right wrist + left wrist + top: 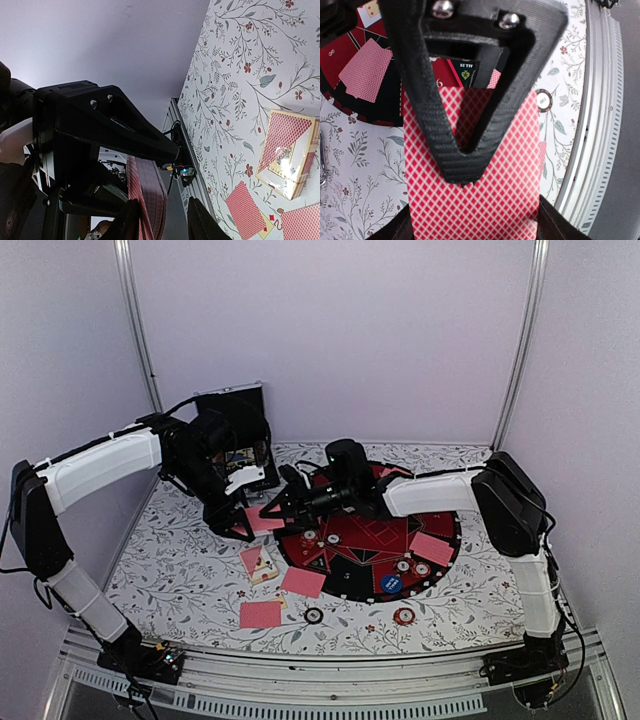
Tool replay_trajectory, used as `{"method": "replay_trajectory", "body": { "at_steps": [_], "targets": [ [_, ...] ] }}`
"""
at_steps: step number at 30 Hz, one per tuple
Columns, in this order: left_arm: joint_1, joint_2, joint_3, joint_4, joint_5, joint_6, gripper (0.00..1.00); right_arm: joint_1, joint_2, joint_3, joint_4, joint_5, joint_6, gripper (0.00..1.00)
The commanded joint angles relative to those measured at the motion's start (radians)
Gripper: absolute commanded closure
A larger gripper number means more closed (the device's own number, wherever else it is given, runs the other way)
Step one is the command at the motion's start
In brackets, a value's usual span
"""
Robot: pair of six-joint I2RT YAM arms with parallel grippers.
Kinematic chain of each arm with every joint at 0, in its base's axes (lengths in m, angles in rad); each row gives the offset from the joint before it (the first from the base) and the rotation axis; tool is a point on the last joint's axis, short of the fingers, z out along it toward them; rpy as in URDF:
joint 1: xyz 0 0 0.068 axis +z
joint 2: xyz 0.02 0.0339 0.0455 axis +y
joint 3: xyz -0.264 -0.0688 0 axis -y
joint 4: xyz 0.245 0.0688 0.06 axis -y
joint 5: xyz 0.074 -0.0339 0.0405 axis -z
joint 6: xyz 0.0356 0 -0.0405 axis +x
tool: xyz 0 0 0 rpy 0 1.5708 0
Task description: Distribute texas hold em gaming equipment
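Note:
My left gripper (243, 525) is shut on a small stack of pink-red-backed playing cards (264, 523), held above the table's left part. In the left wrist view the right gripper's black finger (462, 165) reaches over the top card (470, 205). My right gripper (273, 509) reaches in from the right to the cards' free end. In the right wrist view the cards (147, 195) stand edge-on between the open right gripper (160, 222) fingers. They lie against the left finger, with a gap to the right one. More single cards (260, 614) and chips (313, 615) lie on the table.
The round black-and-red mat (350, 585) holds a card (432, 548) and several chips (402, 566). A wrapped card box (287, 150) lies left of the mat. The black chip case (235, 435) stands at the back left. Another chip (404, 616) lies near the front edge.

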Motion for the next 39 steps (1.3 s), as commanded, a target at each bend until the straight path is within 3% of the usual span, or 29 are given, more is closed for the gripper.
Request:
{"method": "replay_trajectory", "body": {
  "at_steps": [1,11,23,33,39],
  "targets": [
    [0.003,-0.024,0.018,-0.001,0.029,0.001,1.00,-0.024,-0.044,-0.032,-0.082,0.033,-0.037,0.65],
    [0.003,-0.021,0.021,-0.001,0.032,0.001,1.00,-0.031,-0.078,-0.042,-0.125,0.036,-0.067,0.66],
    [0.005,-0.021,0.010,0.001,0.024,0.002,1.00,-0.054,-0.131,-0.059,-0.122,0.023,-0.049,0.90],
    [0.006,-0.026,0.004,0.004,0.021,0.002,1.00,-0.119,-0.229,-0.130,-0.101,0.014,-0.025,0.99],
    [0.006,-0.030,-0.001,0.002,0.018,0.002,1.00,-0.192,-0.302,-0.184,-0.188,0.017,-0.075,1.00]
  ]
}}
